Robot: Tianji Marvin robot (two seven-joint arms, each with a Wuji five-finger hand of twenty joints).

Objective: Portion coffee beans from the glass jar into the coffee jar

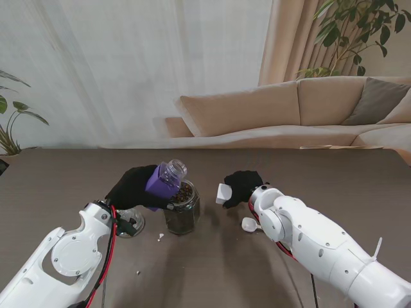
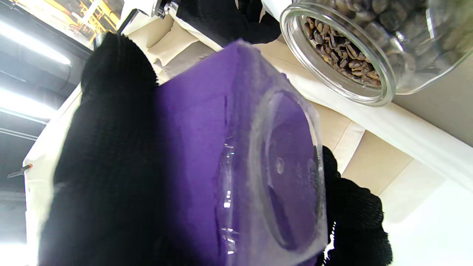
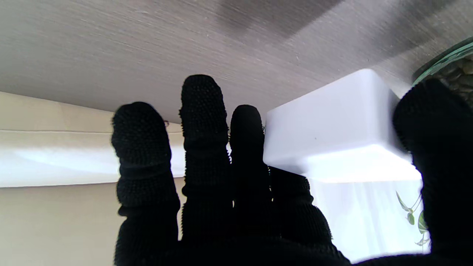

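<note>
With the left robot hand (image 1: 133, 187) gripping the purple coffee jar (image 1: 164, 180) tilted over the bean-filled glass jar (image 1: 182, 209) at frame centre, bring the 2 jars' mouths together carefully, while your right robot hand (image 1: 243, 186) holds 1 white lid (image 1: 223, 193).

Clear glossy glass jar (image 1: 182, 212), matt wood-grain table (image 1: 58, 186), knobbly black knit fingers (image 3: 202, 111), smooth white plastic block (image 3: 332, 125).
</note>
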